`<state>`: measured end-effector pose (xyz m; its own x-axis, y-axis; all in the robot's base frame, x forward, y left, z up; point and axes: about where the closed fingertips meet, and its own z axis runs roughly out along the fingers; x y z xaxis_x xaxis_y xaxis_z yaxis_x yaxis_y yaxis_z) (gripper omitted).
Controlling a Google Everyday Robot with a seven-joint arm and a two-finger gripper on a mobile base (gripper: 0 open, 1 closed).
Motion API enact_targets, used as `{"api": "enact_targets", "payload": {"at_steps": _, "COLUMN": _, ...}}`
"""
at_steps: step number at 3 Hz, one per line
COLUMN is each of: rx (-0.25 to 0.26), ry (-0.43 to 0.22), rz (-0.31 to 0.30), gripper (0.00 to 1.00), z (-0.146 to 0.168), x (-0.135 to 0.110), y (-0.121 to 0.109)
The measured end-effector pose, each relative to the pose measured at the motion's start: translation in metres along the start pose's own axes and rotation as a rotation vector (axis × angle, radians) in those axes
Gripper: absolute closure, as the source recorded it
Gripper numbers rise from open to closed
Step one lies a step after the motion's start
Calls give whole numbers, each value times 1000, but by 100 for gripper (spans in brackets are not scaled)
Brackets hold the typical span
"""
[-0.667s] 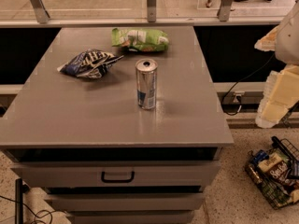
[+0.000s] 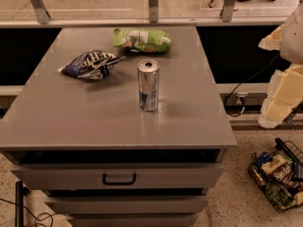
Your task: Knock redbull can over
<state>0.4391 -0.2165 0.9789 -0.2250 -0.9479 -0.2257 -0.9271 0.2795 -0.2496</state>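
Camera view, first voice: Where is the redbull can being seen?

Second voice: The redbull can (image 2: 148,85) is being seen standing upright near the middle of the grey cabinet top (image 2: 71,122). Its pull-tab end is facing up and a blue patch is showing low on its side. It is not being touched by anything.

First voice: What is lying around it?

Second voice: Two bags are being shown behind it. The blue-and-white snack bag (image 2: 89,64) is lying crumpled toward the picture's left, apart from the can. The green-and-white snack bag (image 2: 142,40) is lying farther back, near the far edge.

First voice: And the gripper?

Second voice: The gripper (image 2: 277,110) is being held out past the cabinet's right side, at the picture's right edge, well apart from the can. Only pale, blocky shapes are being made out there, and whether it is open or closed cannot be told.

First voice: What is being shown lower down?

Second voice: A drawer with a dark handle (image 2: 119,178) is sitting under the top. A wire basket (image 2: 258,176) of packets is resting on the speckled floor at the lower right.
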Motion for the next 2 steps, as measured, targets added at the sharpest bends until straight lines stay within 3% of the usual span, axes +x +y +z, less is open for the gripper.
{"api": "enact_targets", "payload": {"at_steps": 1, "rx": -4, "ry": -95, "rz": 57, "gripper": 0, "z": 3, "x": 0, "y": -1}}
{"api": "enact_targets", "payload": {"at_steps": 2, "rx": -36, "ry": -286, "rz": 145, "gripper": 0, "z": 51, "x": 17, "y": -2}}
